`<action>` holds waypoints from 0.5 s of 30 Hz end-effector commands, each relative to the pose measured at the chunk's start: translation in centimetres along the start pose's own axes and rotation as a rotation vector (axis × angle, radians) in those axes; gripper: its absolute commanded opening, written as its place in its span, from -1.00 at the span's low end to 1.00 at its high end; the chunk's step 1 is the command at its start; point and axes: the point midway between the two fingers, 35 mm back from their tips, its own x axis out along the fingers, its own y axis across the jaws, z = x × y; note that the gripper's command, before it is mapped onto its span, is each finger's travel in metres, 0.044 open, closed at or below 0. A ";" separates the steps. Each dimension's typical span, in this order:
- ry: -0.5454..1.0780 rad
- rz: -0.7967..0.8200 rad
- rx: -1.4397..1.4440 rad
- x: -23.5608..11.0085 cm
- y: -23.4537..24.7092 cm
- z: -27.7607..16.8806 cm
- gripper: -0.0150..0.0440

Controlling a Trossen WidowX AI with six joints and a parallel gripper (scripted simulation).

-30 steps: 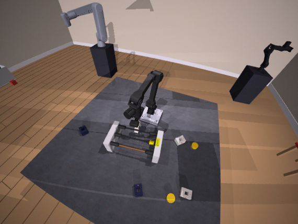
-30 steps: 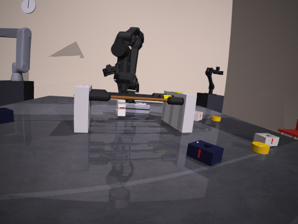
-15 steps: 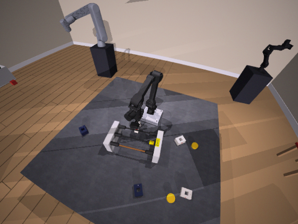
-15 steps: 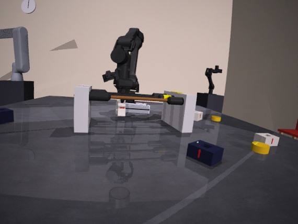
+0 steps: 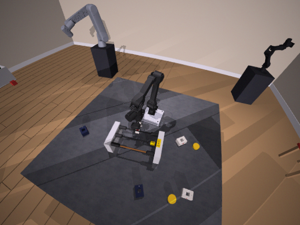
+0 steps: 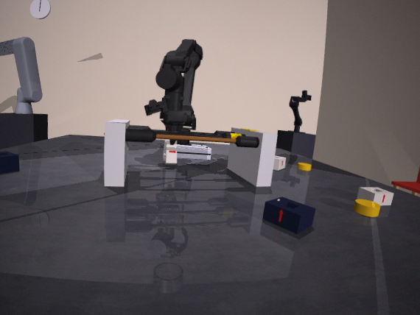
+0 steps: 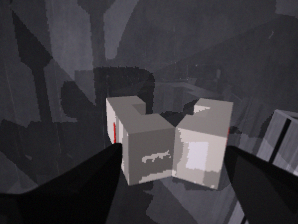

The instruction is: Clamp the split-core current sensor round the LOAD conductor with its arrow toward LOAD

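Observation:
The open white split-core sensor (image 5: 137, 132) (image 6: 171, 156) (image 7: 150, 150) has its two halves spread in a V. Its red arrow points right in the exterior view, toward the support with the yellow labels. My gripper (image 7: 173, 151) is shut on it, one dark finger against each outer side. I cannot tell whether it touches the table. The rack's middle conductor (image 5: 134, 140) is dark and carries a yellow marker (image 5: 152, 143) (image 6: 236, 135) at its right end; its lettering is too small to read. The sensor is near the rear dark conductor (image 5: 146, 132), not round the middle one.
The rack has white end supports (image 5: 112, 135) (image 6: 115, 154) and a copper front conductor (image 5: 132, 149) (image 6: 195, 138). Closed white sensors (image 5: 187, 194) (image 5: 181, 141), dark blue ones (image 5: 139, 191) (image 5: 83, 130) and yellow discs (image 5: 171, 198) (image 5: 196, 146) lie around it.

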 end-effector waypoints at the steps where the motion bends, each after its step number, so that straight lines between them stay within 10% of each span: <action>1: -0.001 0.003 0.000 -0.1 0.1 0.0 0.23; 11: -0.001 0.003 0.001 -2.5 0.5 0.2 -0.49; 15: -0.002 0.002 0.001 -4.3 0.7 0.3 -0.49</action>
